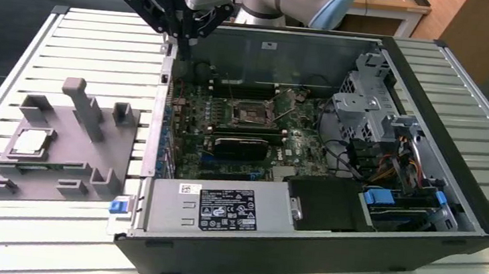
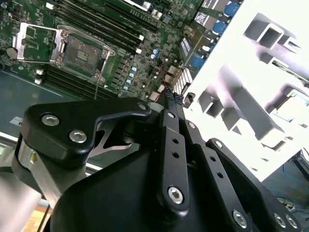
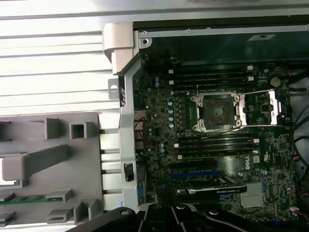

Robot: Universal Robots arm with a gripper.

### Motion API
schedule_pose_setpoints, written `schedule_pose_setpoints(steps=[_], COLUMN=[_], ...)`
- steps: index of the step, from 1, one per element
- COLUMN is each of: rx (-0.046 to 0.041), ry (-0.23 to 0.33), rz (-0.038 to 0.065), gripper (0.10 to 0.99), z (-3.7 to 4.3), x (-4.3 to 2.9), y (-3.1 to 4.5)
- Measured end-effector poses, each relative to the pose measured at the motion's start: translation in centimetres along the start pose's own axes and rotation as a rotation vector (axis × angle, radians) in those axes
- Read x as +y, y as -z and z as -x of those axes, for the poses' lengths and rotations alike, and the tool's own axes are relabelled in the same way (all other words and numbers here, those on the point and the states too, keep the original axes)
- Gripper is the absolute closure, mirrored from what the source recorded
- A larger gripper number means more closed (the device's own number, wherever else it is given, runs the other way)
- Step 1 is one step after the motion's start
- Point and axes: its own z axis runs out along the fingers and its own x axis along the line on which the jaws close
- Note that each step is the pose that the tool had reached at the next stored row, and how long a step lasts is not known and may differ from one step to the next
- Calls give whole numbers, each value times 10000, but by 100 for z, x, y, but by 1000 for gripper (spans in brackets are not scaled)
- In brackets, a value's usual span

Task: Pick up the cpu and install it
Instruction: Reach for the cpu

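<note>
Exterior view: cpu point(image 1: 31, 143) sits flat in a pocket of the grey fixture point(image 1: 89, 162), on the counter point(image 1: 83, 41) at the exterior view's left, near side. Silver top up, nothing touching it. Fixture sits just beside the left wall of the open computer case point(image 1: 305, 250).

Gripper point(image 1: 184, 38) hangs at the far end of that left wall, above the case's far-left corner. Well apart from the cpu, which is much nearer the camera. It points down and touches nothing.

Second wrist view: gripper point(image 2: 169, 94) links converge to a single tip, so the jaws look together with nothing between them. The tip lines up over the motherboard edge, between the board and the washed-out fixture point(image 2: 251, 111).

Socket point(image 1: 251, 115) is mid-board, toward the far side of the case. In both wrist views the socket point(image 2: 82, 53) point(image 3: 216, 112) has its metal load plate point(image 3: 260, 108) swung open to one side, with the dark contact field exposed. Memory slots run along both sides of it.

Rest of the case in the exterior view: graphics card point(image 1: 244, 144) just nearer than the socket, power supply point(image 1: 219, 212) along the near wall, drive cage point(image 1: 365, 101) at the exterior view's right.

First wrist view: fixture point(image 3: 53, 164) has a green memory stick point(image 3: 29, 198) lying in one of its slots.
</note>
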Motion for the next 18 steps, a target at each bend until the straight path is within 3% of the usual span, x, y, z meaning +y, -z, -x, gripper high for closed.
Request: schedule_pose_setpoints(steps=[18], rx=[29], ry=[-1], rz=[-2], gripper=[980], z=[-127], x=[-10], y=[-5])
